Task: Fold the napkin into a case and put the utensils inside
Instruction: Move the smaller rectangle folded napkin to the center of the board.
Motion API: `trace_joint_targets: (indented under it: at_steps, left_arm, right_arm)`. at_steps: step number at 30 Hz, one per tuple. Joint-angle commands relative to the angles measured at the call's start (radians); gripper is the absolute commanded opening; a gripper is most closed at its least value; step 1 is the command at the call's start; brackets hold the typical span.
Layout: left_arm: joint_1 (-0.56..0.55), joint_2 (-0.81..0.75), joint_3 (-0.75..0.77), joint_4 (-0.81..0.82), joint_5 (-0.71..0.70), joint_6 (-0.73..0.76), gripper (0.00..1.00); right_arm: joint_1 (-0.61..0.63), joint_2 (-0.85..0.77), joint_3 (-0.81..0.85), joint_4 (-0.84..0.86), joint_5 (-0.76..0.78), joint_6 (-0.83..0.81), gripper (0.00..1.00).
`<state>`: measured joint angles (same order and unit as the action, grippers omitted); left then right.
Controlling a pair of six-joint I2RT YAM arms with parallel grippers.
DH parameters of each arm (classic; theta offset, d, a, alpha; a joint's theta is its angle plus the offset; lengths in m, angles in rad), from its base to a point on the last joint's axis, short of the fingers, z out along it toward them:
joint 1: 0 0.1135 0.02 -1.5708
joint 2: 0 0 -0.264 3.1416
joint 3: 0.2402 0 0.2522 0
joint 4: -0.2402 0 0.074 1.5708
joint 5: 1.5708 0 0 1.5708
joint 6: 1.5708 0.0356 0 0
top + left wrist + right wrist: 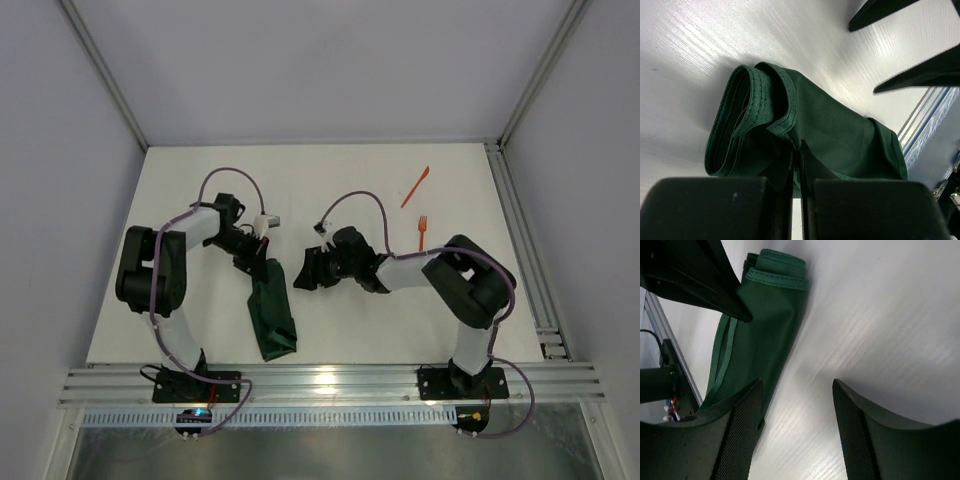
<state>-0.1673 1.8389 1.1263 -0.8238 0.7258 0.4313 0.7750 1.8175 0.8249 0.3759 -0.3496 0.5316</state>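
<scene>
While the left gripper (797, 165) pinches the top edge of the case (271, 314) w/ jaws closed tight, the folded green cloth trails from it toward the near table (340, 190) edge. Right gripper (797, 405), just beside the case, stands open, holding nothing. Orange knife (415, 187) & fork (422, 232) lie well apart, beyond the right arm.

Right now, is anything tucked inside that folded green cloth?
Nothing shows inside the case: its open end reveals only layered green hems. Deeper in is hidden by cloth. The orange fork and knife still lie on the table, far from it.
</scene>
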Motion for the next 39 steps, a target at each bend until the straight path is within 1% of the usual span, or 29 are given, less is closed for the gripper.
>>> trace_joint_targets:
  at_steps: [1, 4, 10, 14, 16, 20, 24, 28, 29, 31, 32, 34, 35, 37, 38, 39]
  left_arm:
    - [0.005, -0.047, -0.02, 0.034, 0.004, 0.029, 0.0]
    - [0.005, -0.056, -0.036, 0.048, 0.006, 0.035, 0.0]
    - [0.006, -0.066, -0.048, 0.06, 0.034, 0.038, 0.0]
    - [0.009, -0.07, -0.037, 0.055, 0.06, 0.043, 0.0]
    - [0.012, -0.075, -0.033, 0.048, 0.089, 0.061, 0.0]
    - [0.015, -0.069, -0.014, 0.048, 0.098, 0.066, 0.0]
    - [0.015, -0.053, -0.003, 0.051, 0.101, 0.058, 0.0]
    - [0.015, -0.035, 0.004, 0.072, 0.08, 0.034, 0.0]
    - [0.015, -0.03, 0.01, 0.081, 0.074, 0.012, 0.0]
    - [0.015, -0.007, 0.035, 0.081, 0.057, -0.005, 0.0]
    - [0.014, 0.002, 0.043, 0.083, 0.05, -0.022, 0.0]
    - [0.015, 0.025, 0.065, 0.075, 0.04, -0.029, 0.0]
    - [0.015, 0.031, 0.07, 0.072, 0.04, -0.031, 0.03]
    - [0.015, 0.028, 0.081, 0.061, 0.038, -0.031, 0.13]
    - [0.015, 0.025, 0.085, 0.055, 0.04, -0.031, 0.22]
    - [0.015, 0.019, 0.092, 0.049, 0.041, -0.028, 0.26]
  right_arm:
    - [0.0, 0.098, 0.045, 0.159, -0.181, 0.142, 0.62]
    - [0.0, 0.192, 0.089, 0.188, -0.219, 0.192, 0.62]
    - [0.0, 0.253, 0.129, 0.14, -0.226, 0.215, 0.62]
    - [0.0, 0.272, 0.167, 0.097, -0.226, 0.197, 0.62]
    - [-0.002, 0.281, 0.178, 0.09, -0.227, 0.194, 0.62]
    - [0.0, 0.298, 0.186, 0.095, -0.23, 0.194, 0.62]
    - [0.0, 0.325, 0.207, 0.1, -0.255, 0.197, 0.58]
    - [-0.002, 0.355, 0.241, 0.092, -0.282, 0.2, 0.49]
    - [0.0, 0.359, 0.247, 0.09, -0.287, 0.202, 0.43]
    - [-0.003, 0.371, 0.252, 0.096, -0.296, 0.211, 0.36]
    - [-0.006, 0.373, 0.249, 0.101, -0.296, 0.215, 0.28]
    - [-0.016, 0.368, 0.228, 0.138, -0.295, 0.241, 0.19]
    - [-0.02, 0.364, 0.214, 0.158, -0.289, 0.254, 0.12]
    - [-0.039, 0.344, 0.169, 0.213, -0.276, 0.284, 0.06]
    - [-0.043, 0.335, 0.152, 0.228, -0.258, 0.291, 0.04]
    - [-0.046, 0.324, 0.137, 0.241, -0.249, 0.295, 0.04]
